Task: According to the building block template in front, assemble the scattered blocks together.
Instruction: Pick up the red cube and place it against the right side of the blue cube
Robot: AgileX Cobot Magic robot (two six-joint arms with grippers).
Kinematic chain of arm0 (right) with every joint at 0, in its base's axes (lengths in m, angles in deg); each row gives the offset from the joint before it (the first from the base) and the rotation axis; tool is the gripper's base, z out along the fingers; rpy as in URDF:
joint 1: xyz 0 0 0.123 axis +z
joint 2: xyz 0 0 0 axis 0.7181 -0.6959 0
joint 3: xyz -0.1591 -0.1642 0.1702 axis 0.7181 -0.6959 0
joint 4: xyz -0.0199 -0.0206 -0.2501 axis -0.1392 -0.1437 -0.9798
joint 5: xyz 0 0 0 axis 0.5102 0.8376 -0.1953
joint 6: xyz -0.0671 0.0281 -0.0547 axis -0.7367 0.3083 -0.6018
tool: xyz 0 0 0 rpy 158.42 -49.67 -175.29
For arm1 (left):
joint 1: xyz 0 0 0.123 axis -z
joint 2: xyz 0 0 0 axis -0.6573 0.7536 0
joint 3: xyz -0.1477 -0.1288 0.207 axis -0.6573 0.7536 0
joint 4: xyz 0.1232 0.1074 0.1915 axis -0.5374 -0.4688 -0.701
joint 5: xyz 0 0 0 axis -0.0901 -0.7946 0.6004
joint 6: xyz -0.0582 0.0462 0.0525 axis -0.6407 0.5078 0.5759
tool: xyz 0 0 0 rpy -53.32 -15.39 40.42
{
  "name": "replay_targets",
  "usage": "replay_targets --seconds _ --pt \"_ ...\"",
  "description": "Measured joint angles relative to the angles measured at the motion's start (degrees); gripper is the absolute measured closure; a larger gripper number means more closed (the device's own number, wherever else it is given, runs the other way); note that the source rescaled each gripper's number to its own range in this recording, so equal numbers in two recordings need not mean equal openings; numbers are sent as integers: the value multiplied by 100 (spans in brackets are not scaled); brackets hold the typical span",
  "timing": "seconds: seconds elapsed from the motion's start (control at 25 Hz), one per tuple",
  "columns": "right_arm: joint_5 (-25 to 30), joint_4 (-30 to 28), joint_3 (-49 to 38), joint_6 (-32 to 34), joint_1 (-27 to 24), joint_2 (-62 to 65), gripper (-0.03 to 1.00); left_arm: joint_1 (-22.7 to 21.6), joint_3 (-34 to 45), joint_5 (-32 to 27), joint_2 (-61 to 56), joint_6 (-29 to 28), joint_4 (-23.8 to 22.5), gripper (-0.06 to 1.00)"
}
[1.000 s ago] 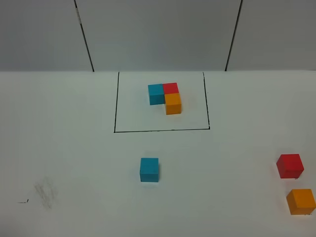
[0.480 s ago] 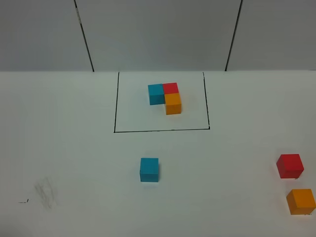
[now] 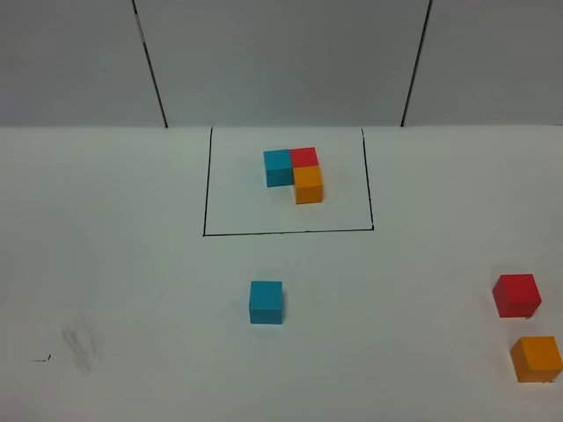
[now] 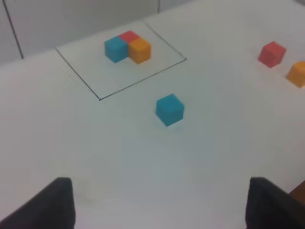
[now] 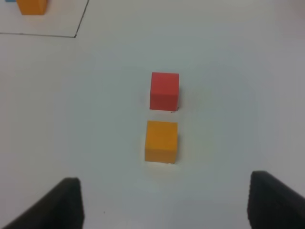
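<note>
The building block template (image 3: pixel 295 173) sits at the far middle of the smooth white table (image 3: pixel 132 264): three matte cubes, blue, red and orange, pressed into an L inside a thin black rectangle (image 3: pixel 288 232). The loose blue cube (image 3: pixel 266 301), sharp-edged and matte, stands alone in front of that frame. The red cube (image 3: pixel 516 294) and orange cube (image 3: pixel 537 358) stand near each other, not touching, at the right edge. The left gripper (image 4: pixel 161 205) has its dark fingers spread wide, holding nothing; the right gripper (image 5: pixel 164 202) is also parted and empty
</note>
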Motion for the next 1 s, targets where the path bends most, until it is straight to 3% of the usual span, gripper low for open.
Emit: replay_targets --seconds 0.16,0.6,1.0 --pt "0 0 0 0 0 0 34 0 503 26 -501 23 59 10" --pt "0 0 0 0 0 0 34 0 1464 334 -514 341 333 10" --pt "5 0 0 0 0 0 34 -20 1574 261 -514 300 338 10"
